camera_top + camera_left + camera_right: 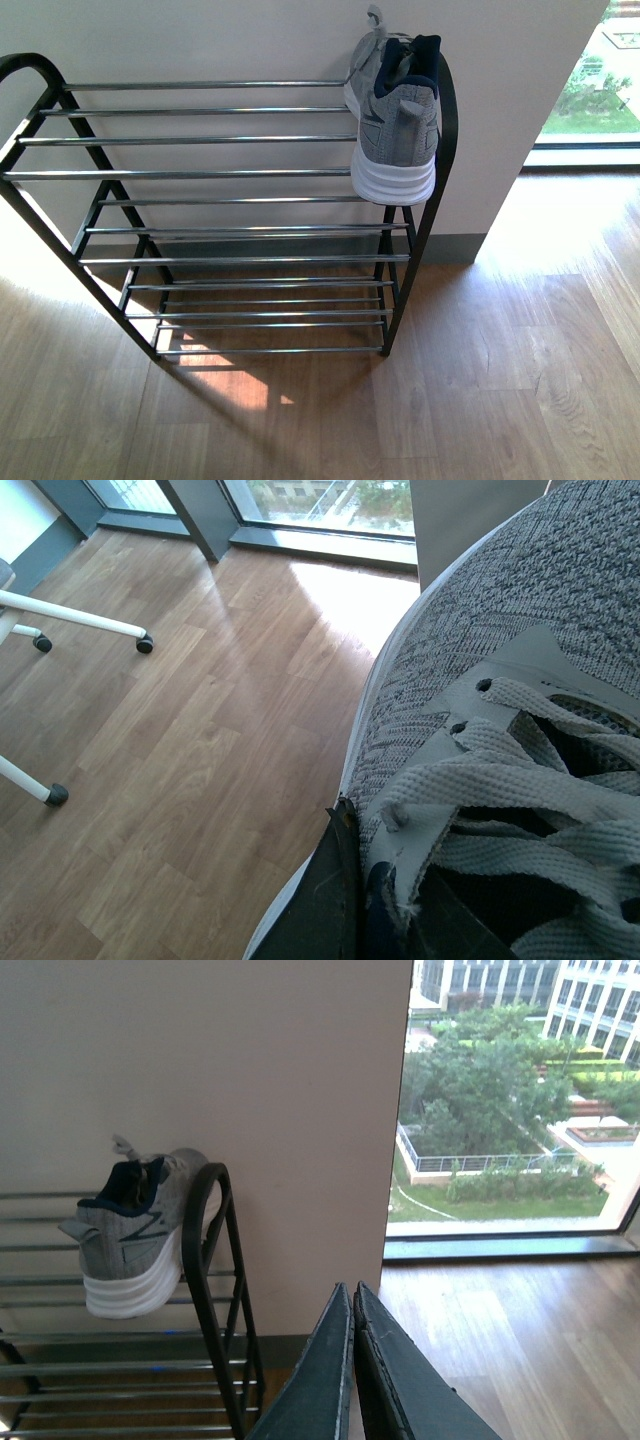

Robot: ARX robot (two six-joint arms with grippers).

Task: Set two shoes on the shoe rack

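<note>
Left gripper (pixel 355 900): closed on the collar edge of a grey knit sneaker (pixel 520 610), one dark finger outside the upper and the other tucked in by the laces. The shoe fills the right part of the left wrist view, off the wooden floor (pixel 200 760).
Right gripper (pixel 353 1305): jaws pressed together with no gap, holding nothing and touching nothing.
Sneakers, count: two – one in the left gripper, one on the rack.
Racked sneaker (pixel 395 120): at the right end of the top tier, against the rack's black end loop. Its heel is at the front bar with the white sole showing, and its toe is toward the wall (pixel 200 40).
Shoe rack (pixel 200 174): one, with a black frame and chrome bars, standing on the floor against the wall. The rest of its bars are bare.
Arms in front view: neither shows.
Other things: white chair legs (pixel 70 615) on dark casters – three casters visible, on the floor well apart from the held shoe.
</note>
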